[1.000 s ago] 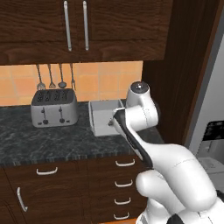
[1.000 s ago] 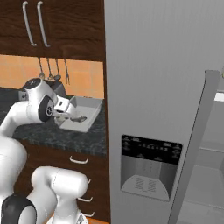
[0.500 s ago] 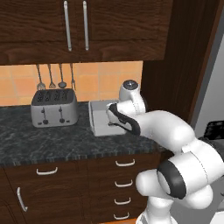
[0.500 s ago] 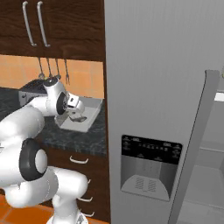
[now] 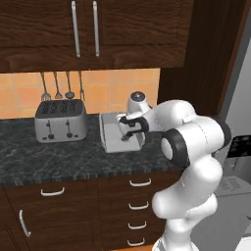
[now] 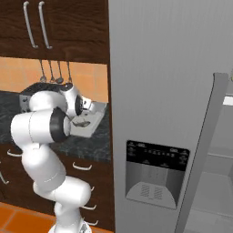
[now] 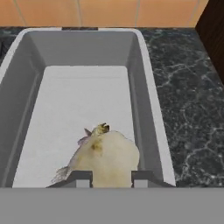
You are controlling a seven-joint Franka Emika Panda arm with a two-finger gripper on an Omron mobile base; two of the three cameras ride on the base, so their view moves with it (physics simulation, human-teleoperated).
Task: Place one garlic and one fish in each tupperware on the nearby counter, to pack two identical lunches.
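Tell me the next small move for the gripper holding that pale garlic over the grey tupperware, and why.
Probably lower a little, then open. The gripper is shut on the pale yellowish garlic, which hangs inside the walls of the grey rectangular tupperware above its white floor, where the fish lies, so a short drop should land it.

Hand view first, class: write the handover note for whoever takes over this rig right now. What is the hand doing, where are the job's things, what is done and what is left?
Hand: shut on the garlic, holding it over the grey tupperware.
Tupperware: on the counter, right of the toaster; the fish lies on its floor.
Done: fish put in the tupperware, garlic picked up and brought to it.
Left: release the garlic into it, then pack a second tupperware the same way. No other garlic or second tupperware can be made out here.
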